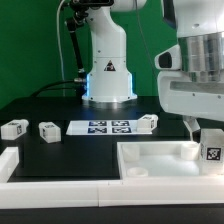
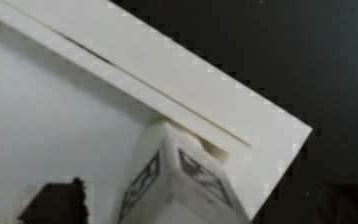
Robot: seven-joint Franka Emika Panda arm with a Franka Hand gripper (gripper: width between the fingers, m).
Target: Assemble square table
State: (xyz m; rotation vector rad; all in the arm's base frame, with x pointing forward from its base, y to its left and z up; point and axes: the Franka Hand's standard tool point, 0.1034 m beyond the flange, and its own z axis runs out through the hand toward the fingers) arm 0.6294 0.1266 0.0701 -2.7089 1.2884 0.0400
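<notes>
The white square tabletop [image 1: 158, 160] lies at the exterior view's right, its raised rim up. A stubby white leg [image 1: 211, 148] with a black-and-white tag stands upright at its right-hand corner. My gripper [image 1: 203, 131] hangs just above that leg. In the wrist view the leg [image 2: 185, 180] rises at the tabletop's corner [image 2: 247, 120] between my dark fingers [image 2: 55, 205]. The gripper [image 2: 197, 208] is open, with a gap on each side of the leg, so it holds nothing. Three more legs [image 1: 13, 127] [image 1: 48, 130] [image 1: 146, 123] lie loose on the black table.
The marker board [image 1: 105, 127] lies flat in front of the robot's base [image 1: 107, 72]. A long white rail [image 1: 60, 190] runs along the front edge, and another piece of rail [image 1: 8, 160] sits at the left.
</notes>
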